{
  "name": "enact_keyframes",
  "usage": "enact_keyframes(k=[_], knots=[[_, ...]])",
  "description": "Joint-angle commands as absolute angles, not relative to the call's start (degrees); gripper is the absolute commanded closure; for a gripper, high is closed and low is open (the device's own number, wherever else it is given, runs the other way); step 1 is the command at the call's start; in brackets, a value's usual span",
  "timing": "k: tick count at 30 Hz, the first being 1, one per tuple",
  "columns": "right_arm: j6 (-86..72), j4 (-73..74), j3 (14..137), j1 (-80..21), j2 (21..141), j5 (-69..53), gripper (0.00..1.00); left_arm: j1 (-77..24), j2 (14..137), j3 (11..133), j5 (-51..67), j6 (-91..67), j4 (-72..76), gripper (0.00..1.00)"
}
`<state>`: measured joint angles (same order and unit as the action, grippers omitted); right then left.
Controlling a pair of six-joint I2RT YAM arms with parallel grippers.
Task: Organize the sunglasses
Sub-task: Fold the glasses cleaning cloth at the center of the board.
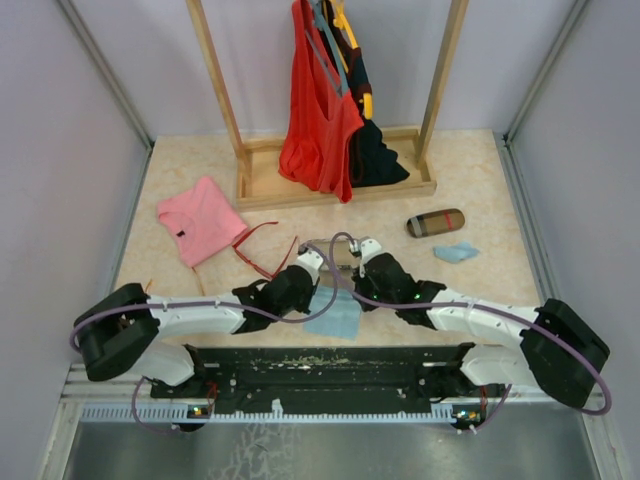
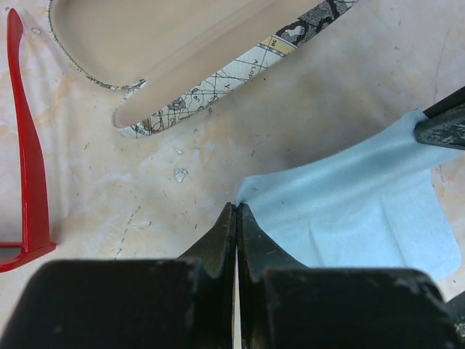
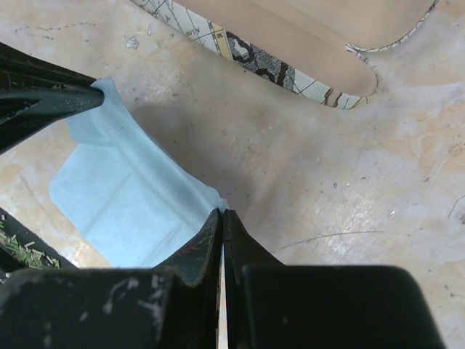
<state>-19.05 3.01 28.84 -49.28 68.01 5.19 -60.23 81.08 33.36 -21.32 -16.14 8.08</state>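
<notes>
The red-framed sunglasses (image 1: 262,250) lie open on the table left of an open map-print case (image 1: 338,252). One red arm shows at the left of the left wrist view (image 2: 27,167). A light blue cloth (image 1: 340,318) hangs between my two grippers, just in front of the case. My left gripper (image 2: 237,207) is shut on its left corner (image 2: 349,211). My right gripper (image 3: 222,213) is shut on its right corner (image 3: 123,196). Neither gripper touches the sunglasses. The case's beige inside (image 2: 145,36) faces up, also in the right wrist view (image 3: 290,36).
A closed brown case (image 1: 435,222) and a second light blue cloth (image 1: 456,252) lie at the right. A pink shirt (image 1: 200,220) lies at the left. A wooden rack (image 1: 335,185) with hanging clothes stands at the back. Walls close in both sides.
</notes>
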Motion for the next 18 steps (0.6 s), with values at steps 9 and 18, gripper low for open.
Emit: enact_keyframes(k=[9,18], knots=[[-16.23,-4.50,24.99,-51.16,64.64,4.94,1.00,-59.94,78.99,28.83,-15.54,-16.05,15.19,0.99],[-16.06,-4.41,24.08,-54.80,63.77,8.02,1.00,-59.94,75.91,25.71,-13.12,-16.86,18.26,0.99]])
